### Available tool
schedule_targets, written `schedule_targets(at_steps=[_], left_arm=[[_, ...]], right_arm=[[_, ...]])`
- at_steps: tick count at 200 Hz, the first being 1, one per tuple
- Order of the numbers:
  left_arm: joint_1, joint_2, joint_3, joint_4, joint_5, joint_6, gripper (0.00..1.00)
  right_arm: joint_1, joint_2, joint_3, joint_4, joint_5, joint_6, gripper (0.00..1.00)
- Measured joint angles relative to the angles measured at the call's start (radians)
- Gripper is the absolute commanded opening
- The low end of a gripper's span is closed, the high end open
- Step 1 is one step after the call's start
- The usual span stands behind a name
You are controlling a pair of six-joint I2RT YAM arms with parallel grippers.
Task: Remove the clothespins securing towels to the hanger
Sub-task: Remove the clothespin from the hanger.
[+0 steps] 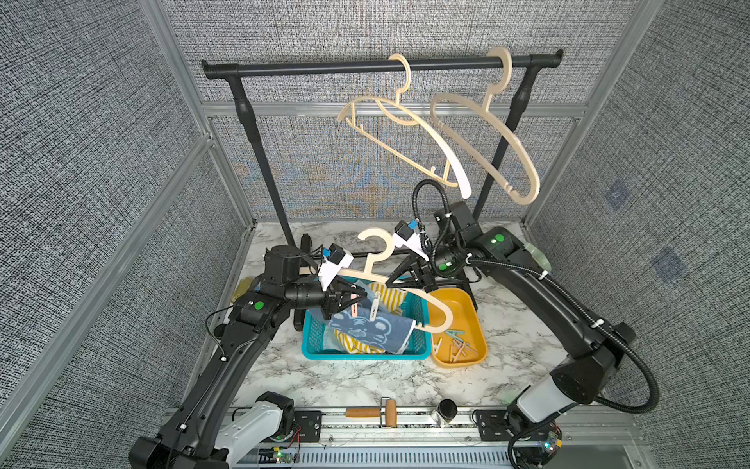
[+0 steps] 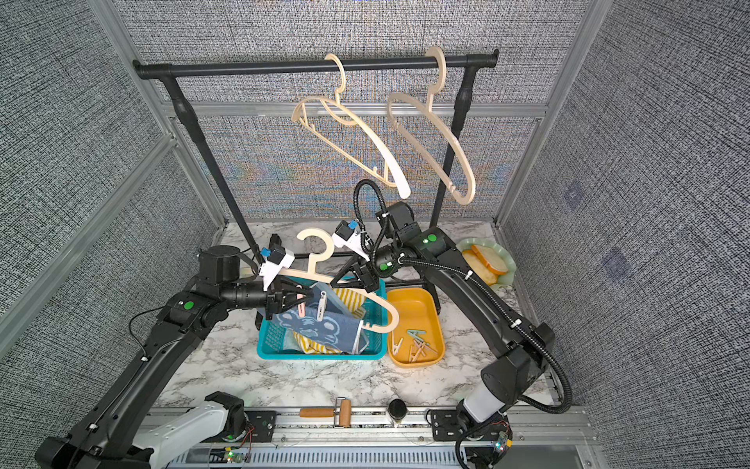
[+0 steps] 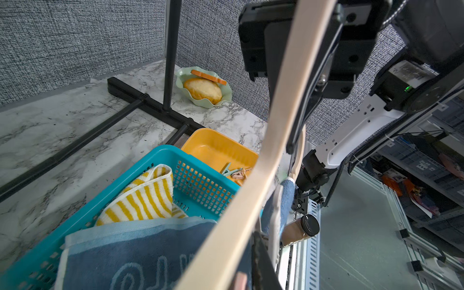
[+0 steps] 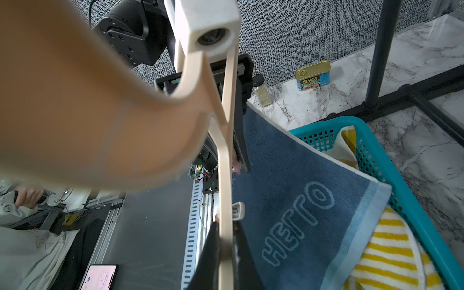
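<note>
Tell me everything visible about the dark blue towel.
The dark blue towel is terry with pale HELLO lettering, a cartoon face and a light-blue border. It hangs from the beige hanger, held by the right gripper, pinned by a white clothespin and a pink clothespin gripped by the left gripper. Its lower end drapes into the teal basket.

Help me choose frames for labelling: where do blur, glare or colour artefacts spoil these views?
Right wrist: the hanger close to the lens is a beige blur over the near half, while the dark blue towel is sharp. Left wrist: the hanger is slightly soft and the background crisp. Both top views: sharp, with rainbow moiré on the back wall.
</note>
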Motion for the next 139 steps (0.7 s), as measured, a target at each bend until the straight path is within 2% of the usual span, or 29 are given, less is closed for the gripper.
schedule_targets(at_steps=[48, 83, 139], left_arm=[[-0.001, -0.011, 0.034, 0.006, -0.084, -0.038, 0.00], [0.000, -0.024, 0.047, 0.018, -0.119, -0.042, 0.00], [-0.002, -0.061, 0.049, 0.022, -0.157, -0.085, 0.00]], right_arm=[[0.001, 0.003, -0.002, 0.062, 0.034, 0.044, 0.00], [-0.001, 0.020, -0.008, 0.062, 0.138, 0.106, 0.00], [-0.002, 0.027, -0.008, 0.100, 0.233, 0.185, 0.00]])
